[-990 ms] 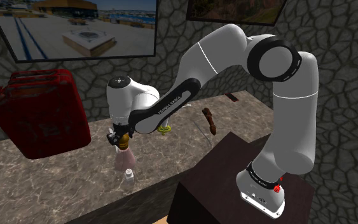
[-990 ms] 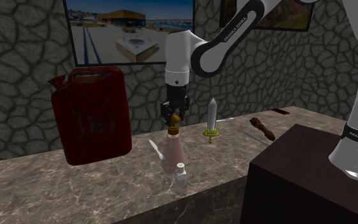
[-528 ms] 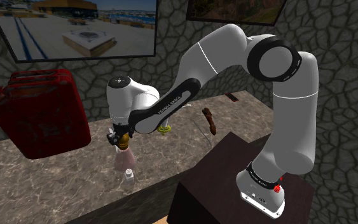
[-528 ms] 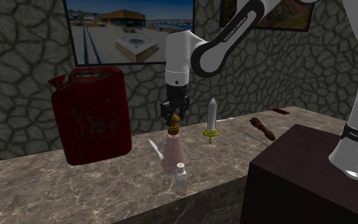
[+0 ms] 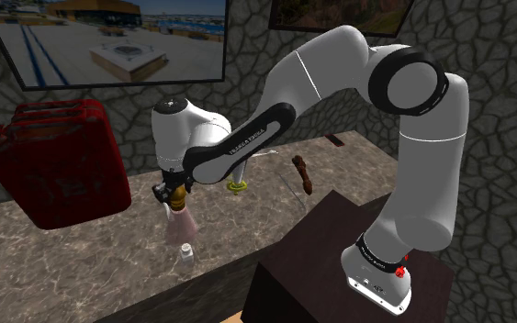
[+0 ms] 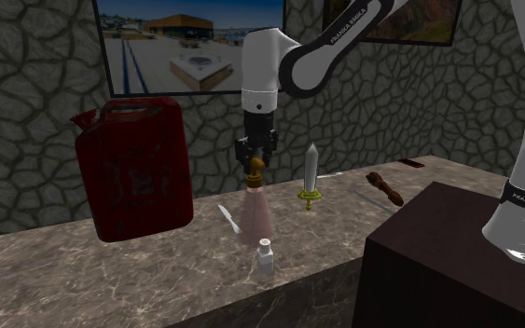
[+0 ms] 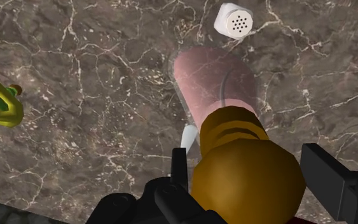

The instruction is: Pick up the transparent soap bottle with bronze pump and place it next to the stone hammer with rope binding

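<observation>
My gripper was clamped on the pump. The bottle stood upright beside the shaker, at or just off the counter; I could not tell which. Grasp judged done. Left to do: carry to the hammer, well apart, and set down beside it.

Soap bottle: see-through pinkish body, conical, wide at the base and narrowing to the neck, with a thin tube visible inside in the wrist view. It carries a bronze pump with a ribbed collar and a rounded head. The bottle stands upright at centre-left of the shoulder view, with the pump clasped between the two fingers of the end effector. Whether its base touches the marbled surface cannot be told. Hammer: a brown elongated item lying flat on the surface, right of centre in the shoulder view and well apart from the bottle. Its head and binding cannot be made out.
</observation>
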